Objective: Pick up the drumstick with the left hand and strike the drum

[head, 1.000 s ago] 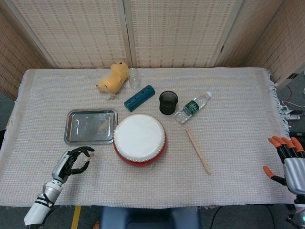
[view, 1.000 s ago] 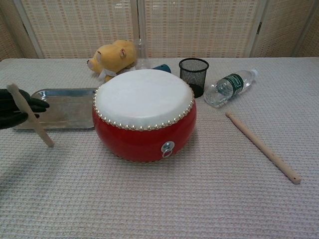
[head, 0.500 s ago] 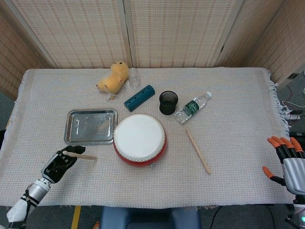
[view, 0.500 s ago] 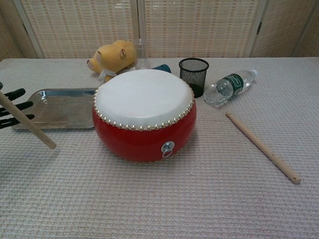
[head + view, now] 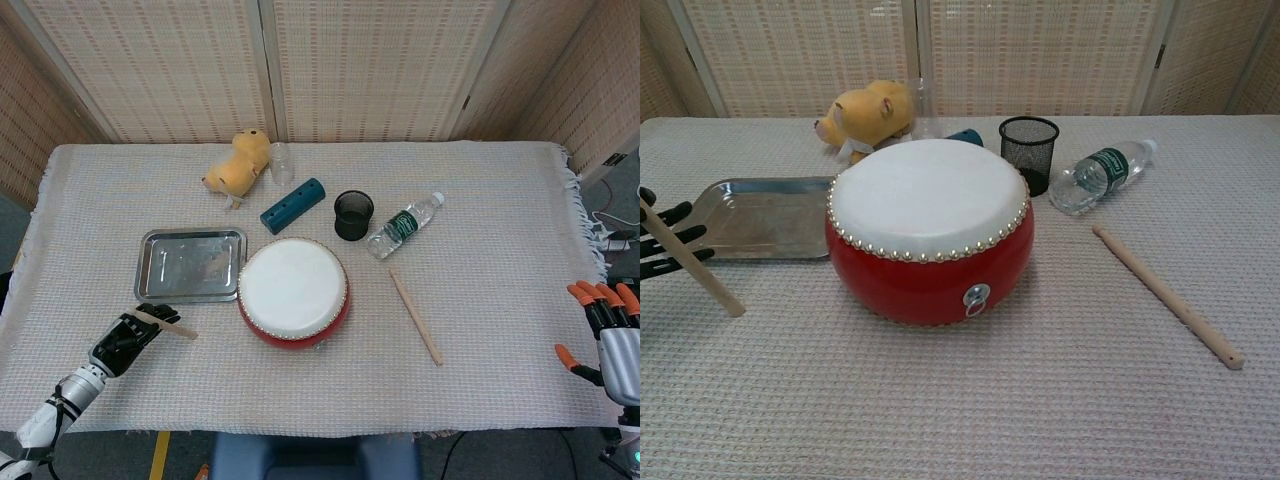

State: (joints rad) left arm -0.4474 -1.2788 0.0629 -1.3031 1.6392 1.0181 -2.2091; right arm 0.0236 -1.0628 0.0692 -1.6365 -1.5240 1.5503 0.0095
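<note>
The left hand (image 5: 122, 340) lies low by the tray (image 5: 190, 264) — fingers curled around a drumstick (image 5: 166, 323) angled toward the drum (image 5: 293, 291); the right hand (image 5: 610, 340) idles, fingers spread.

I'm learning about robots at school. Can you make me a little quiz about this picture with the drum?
1. True or false: the left hand holds a drumstick.
2. What lies just right of the red drum? A) another drumstick B) a spoon C) a book
3. Fill in: the yellow plush toy lies behind the metal ____.

Key: 1 true; 2 A; 3 tray.
</note>
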